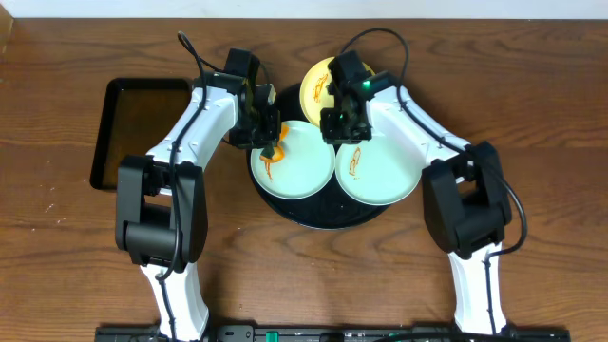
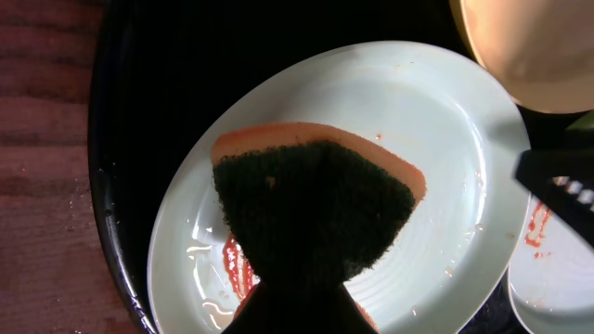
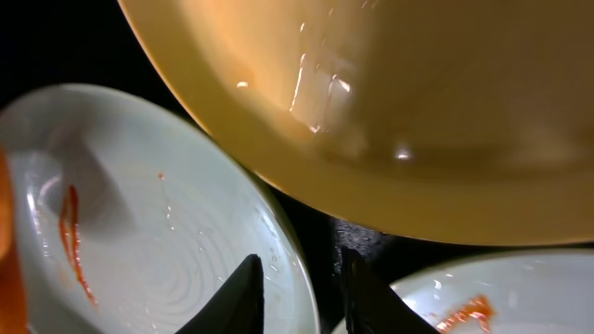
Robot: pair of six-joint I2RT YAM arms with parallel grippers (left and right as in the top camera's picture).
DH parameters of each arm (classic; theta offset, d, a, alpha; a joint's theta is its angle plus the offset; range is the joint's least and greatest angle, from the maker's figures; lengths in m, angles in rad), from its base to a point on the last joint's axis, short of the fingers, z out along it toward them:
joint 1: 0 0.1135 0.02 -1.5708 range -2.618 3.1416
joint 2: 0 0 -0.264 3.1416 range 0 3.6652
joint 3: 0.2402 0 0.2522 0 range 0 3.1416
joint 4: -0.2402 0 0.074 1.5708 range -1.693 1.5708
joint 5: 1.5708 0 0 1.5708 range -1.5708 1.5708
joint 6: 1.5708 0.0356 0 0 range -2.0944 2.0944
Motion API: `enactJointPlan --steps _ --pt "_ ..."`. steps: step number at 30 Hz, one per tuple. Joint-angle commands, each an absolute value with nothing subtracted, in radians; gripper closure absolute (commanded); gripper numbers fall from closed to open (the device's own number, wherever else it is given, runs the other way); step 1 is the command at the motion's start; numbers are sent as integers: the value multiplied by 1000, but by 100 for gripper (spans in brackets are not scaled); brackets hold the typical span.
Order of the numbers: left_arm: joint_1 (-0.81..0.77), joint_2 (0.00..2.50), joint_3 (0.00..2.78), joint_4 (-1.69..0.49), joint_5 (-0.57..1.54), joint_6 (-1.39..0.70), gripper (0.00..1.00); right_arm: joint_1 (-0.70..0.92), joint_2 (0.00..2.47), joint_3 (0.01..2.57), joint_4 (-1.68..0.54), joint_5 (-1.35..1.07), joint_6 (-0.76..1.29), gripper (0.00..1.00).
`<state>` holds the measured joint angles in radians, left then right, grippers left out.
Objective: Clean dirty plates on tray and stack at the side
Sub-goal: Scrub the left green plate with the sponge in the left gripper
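Early: yellow plate [image 1: 318, 81], left mint plate [image 1: 299, 173], right mint plate [image 1: 380, 178] all on round black tray [image 1: 328, 218], none stacked, mint ones smeared. L pincer [image 1: 270, 135] clamps sponge [image 2: 316, 213] on left mint plate; R pincer [image 3: 302, 278] straddles its rim, grip unclear.

Yellow plate [image 3: 371, 93] and mint plates [image 2: 371, 111] glossy, smooth-glazed; sponge [image 2: 306, 213] face coarse, fibrous; tray [image 1: 323, 217] black, slight sheen; table [image 1: 57, 237] wood-grained, matt.
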<state>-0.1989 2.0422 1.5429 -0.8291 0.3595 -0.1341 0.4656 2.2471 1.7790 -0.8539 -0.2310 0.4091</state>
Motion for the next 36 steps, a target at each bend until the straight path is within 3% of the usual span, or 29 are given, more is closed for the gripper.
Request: enactJointPlan --steps 1,8,16,22,30,36 --pt "-196 2039 1542 -831 353 -136 92 489 2277 1785 -857 -233 385 76" --pt "-196 2039 1542 -831 353 -136 92 512 2277 1783 -880 -155 377 73" --pt "-196 2039 1542 -834 354 -136 92 512 2278 1776 -877 -142 376 88" --pt "-196 2039 1542 -836 354 -136 92 516 2288 1770 -863 -142 377 89" --pt "-196 2039 1542 -836 355 -137 92 518 2334 1770 -849 -143 377 99" --pt "-211 2040 1542 -835 400 -155 92 517 2334 1771 -845 -147 361 99"
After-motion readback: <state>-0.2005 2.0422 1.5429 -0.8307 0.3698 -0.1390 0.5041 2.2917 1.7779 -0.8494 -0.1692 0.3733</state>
